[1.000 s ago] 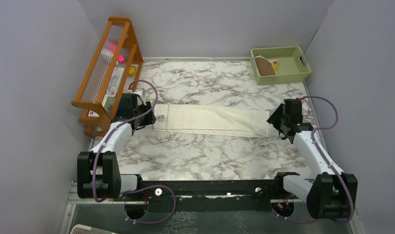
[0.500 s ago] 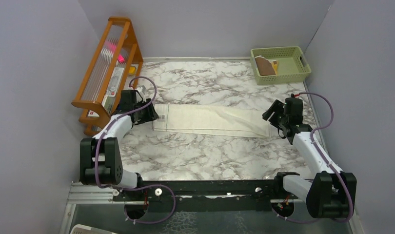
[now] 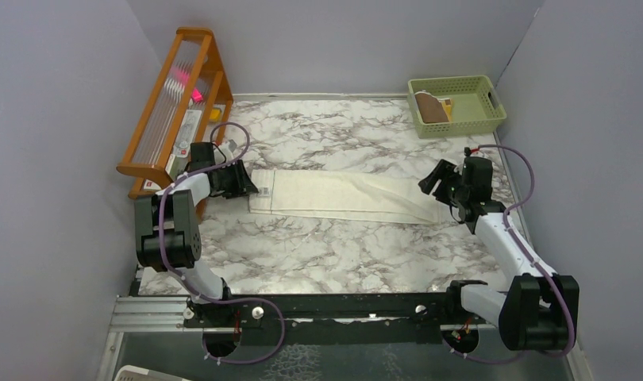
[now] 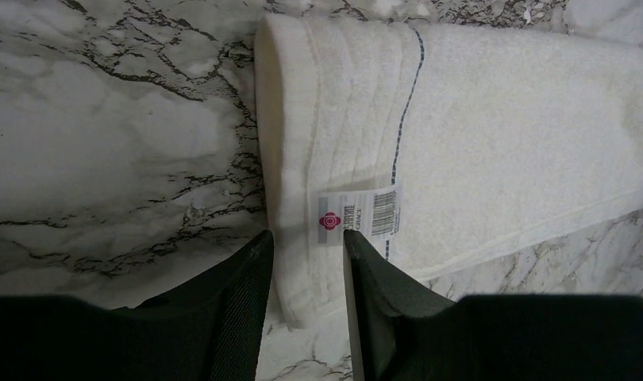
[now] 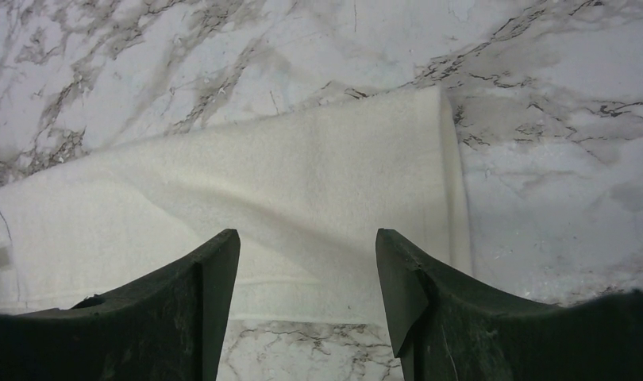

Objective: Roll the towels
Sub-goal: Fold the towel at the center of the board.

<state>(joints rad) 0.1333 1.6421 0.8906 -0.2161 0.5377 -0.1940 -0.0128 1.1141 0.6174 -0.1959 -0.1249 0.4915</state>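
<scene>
- Out past my left gripper, on its outer side, stands the wooden rack. I'm leaving it alone.
- Left gripper: fingers parted only a little, nothing clamped. The short hem of the cream towel lies right under the gap, with the label patch just ahead of the right-hand finger.
- From this gripper the towel runs flat in a long folded strip across to the other one.
- It looks soft, light and limp, so I'd expect it to bunch and sag rather than shift as one piece. I'd pinch the end hem through every layer, near a corner, and curl it over.
- Right gripper: jaws spread wide, empty, with the towel's far end just ahead of the tips.
- Well beyond that gripper, the green basket holds the brown towel, not yet rolled out here.
</scene>
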